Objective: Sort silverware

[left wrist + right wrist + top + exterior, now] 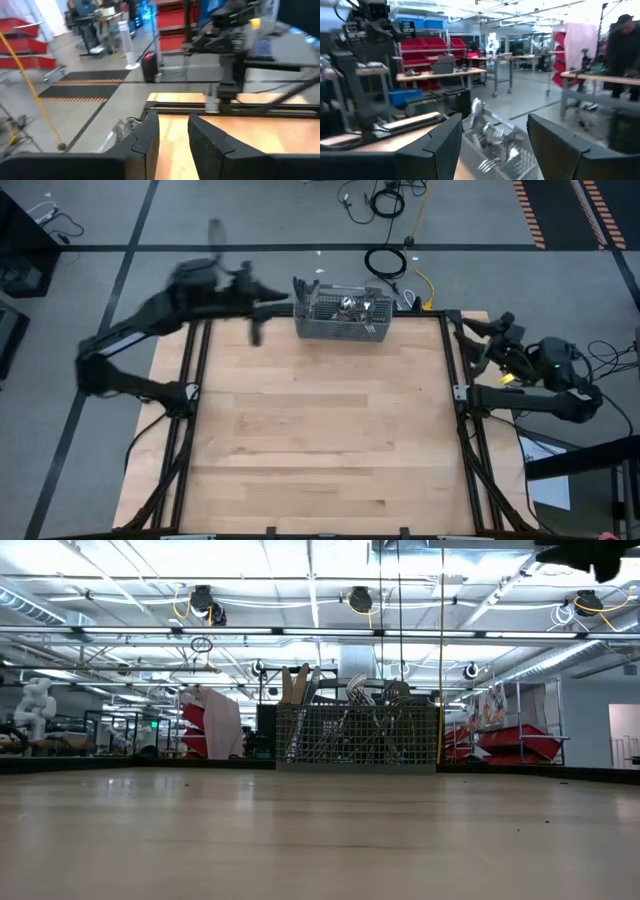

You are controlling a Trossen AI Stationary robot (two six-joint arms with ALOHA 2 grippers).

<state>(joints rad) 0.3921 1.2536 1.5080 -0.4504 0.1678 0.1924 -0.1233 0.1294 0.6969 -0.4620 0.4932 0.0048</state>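
Silverware (350, 306) stands bunched handle-down and tine-up inside a grey wire-mesh basket (342, 330) at the far edge of the wooden desk (320, 440), roughly midway along that edge. In the low view the forks and spoons (375, 695) rise above the basket's rim (357, 708), and the desk surface in front of it carries nothing else. The left gripper (255, 330) hangs just beside the basket, over the desk's far edge, its arm reaching in from the left side; its image from above is smeared by motion. In its wrist view the two dark fingers (150, 137) stand a narrow gap apart with bare wood showing between them, so the jaws are partly open and hold nothing. The right gripper (470, 330) waits at the far right corner of the desk, over the frame rail and well apart from the basket. Its wrist view shows its fingers (445, 145) spread wide, the jaws open and empty, with the basket's silverware (492, 137) seen in the gap between them. A person (622, 55) in dark clothing stands in the workshop beyond the desk.
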